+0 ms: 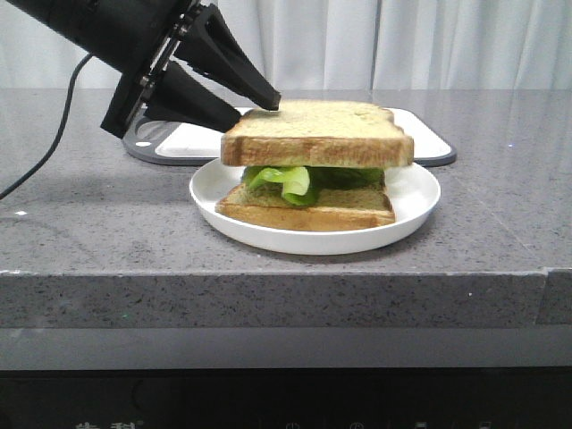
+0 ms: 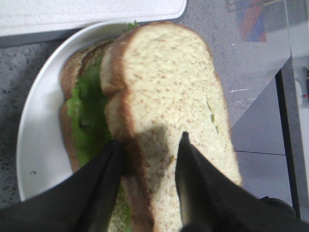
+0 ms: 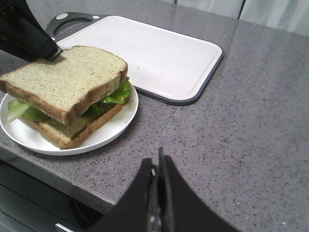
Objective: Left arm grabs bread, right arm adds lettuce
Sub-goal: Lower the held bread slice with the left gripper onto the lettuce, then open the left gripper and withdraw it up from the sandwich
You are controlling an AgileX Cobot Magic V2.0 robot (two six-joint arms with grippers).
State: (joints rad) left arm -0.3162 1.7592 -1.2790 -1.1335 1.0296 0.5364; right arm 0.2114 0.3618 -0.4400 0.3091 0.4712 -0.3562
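jaws of left gripper [image 2: 149,145] spread astride far-left corner of bread [image 1: 317,134], whether pinching it cannot tell. right gripper [image 3: 158,162] jaws pressed together, holding nothing, over bare counter [image 3: 251,121]. bread tops lettuce [image 1: 284,181] and second slice [image 1: 313,208] on white plate [image 1: 416,192]. cutting board [image 3: 159,58] behind.
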